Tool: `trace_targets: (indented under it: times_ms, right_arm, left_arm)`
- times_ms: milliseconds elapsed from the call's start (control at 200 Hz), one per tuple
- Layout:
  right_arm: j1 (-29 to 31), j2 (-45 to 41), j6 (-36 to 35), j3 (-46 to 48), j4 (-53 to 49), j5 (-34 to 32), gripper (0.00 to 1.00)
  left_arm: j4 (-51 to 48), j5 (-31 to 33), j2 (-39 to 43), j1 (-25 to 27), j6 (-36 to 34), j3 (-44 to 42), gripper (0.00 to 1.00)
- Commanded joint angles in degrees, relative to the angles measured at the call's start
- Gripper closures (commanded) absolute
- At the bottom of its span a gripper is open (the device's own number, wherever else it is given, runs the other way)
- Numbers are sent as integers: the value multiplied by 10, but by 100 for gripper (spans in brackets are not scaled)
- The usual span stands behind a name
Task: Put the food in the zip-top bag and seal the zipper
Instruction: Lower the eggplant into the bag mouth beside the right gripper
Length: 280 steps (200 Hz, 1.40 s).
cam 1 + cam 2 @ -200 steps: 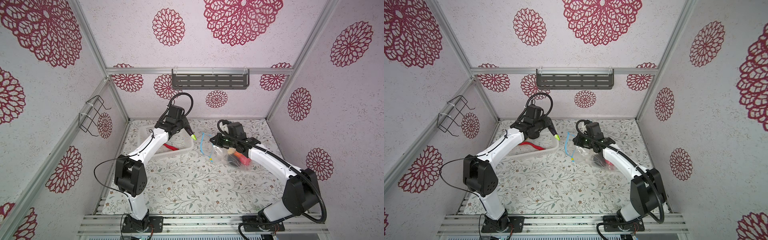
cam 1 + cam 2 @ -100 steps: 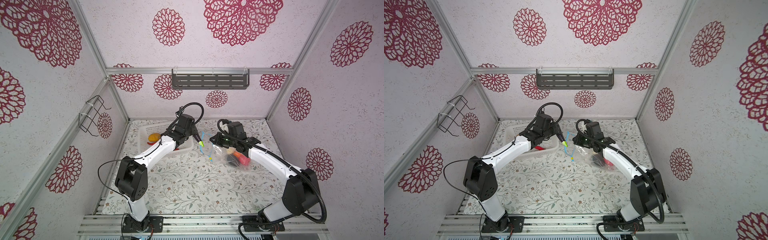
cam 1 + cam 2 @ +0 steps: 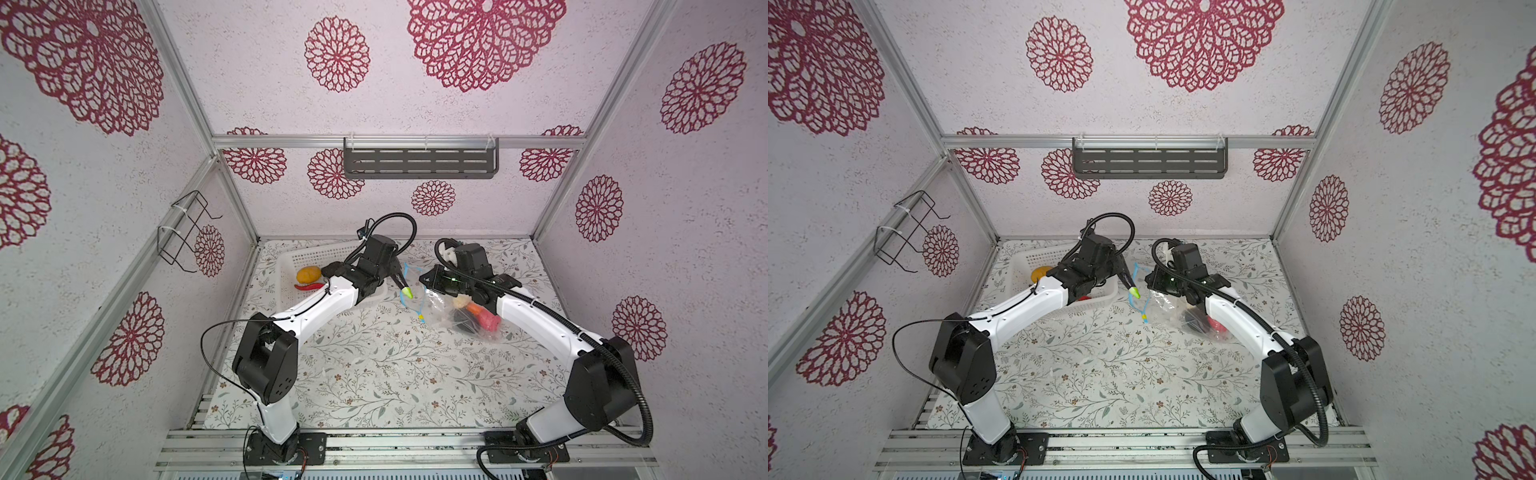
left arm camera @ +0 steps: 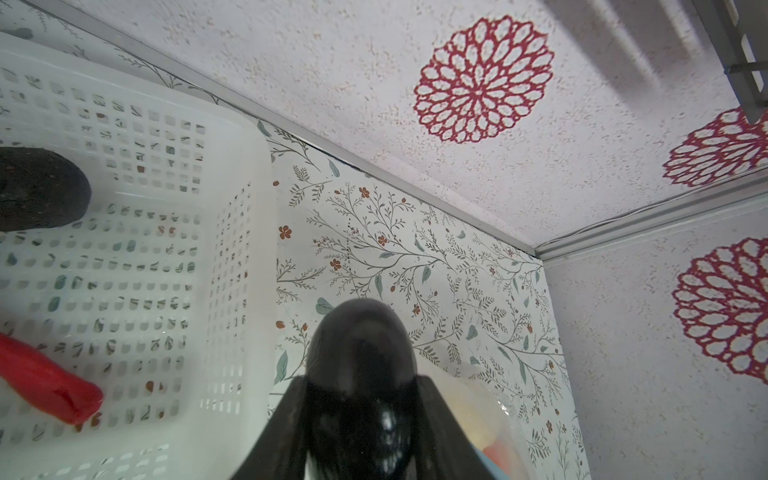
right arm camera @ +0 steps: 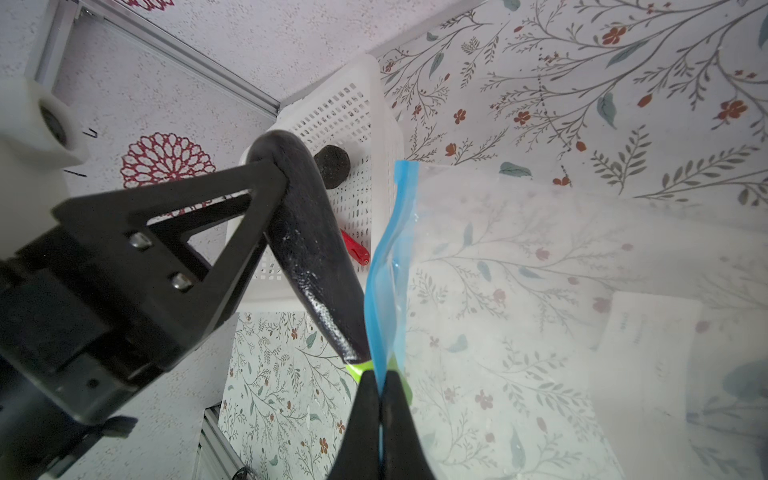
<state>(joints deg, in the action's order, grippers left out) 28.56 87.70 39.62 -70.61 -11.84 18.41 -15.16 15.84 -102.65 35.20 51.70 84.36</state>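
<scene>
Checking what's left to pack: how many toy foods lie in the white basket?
3: yellow-orange potato beside red chilli, plus a black lump. The left arm may hide more.

Two pincers: the left pincer [image 3: 391, 273] and the right pincer [image 5: 380, 382]. One worktop [image 3: 374, 365], one white basket [image 3: 318, 254], one zip-top bag [image 3: 440, 309] with one zipper [image 5: 388, 257] and one yellow slider [image 3: 421, 319].

Toy foods:
- one potato [image 3: 308, 274]
- one red chilli [image 3: 309, 286]
- one green-tipped piece [image 3: 408, 294]
- one cream ball [image 3: 460, 301]
- one orange piece [image 3: 473, 308]
- one pink-red ball [image 3: 487, 323]
- one black lump [image 5: 332, 166] in the basket
- a dark mass [image 3: 462, 323] in the bag, too blurred to count

One grey shelf [image 3: 419, 163] and one wire rack [image 3: 185, 232] on the walls.
</scene>
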Motion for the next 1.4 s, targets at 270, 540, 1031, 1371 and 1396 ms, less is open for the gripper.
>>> trace_targets:
  times_ms: [270, 540, 1031, 1371, 1396]
  right_arm:
    - [1, -1, -1, -30, 9, 12, 100]
    - [0, 2, -1, -33, 10, 14, 100]
    - [0, 4, 0, -33, 10, 14, 100]
    - [-1, 9, 1, -35, 13, 15, 100]
    - [0, 9, 1, -35, 12, 15, 100]
  left_arm:
    - [9, 35, 3, 27, -3, -10, 71]
    - [6, 38, -3, 35, -2, -22, 71]
    - [7, 34, -14, 48, -2, -19, 68]
    - [15, 49, -23, 54, -14, -18, 65]
    - [15, 50, -23, 54, -15, -17, 65]
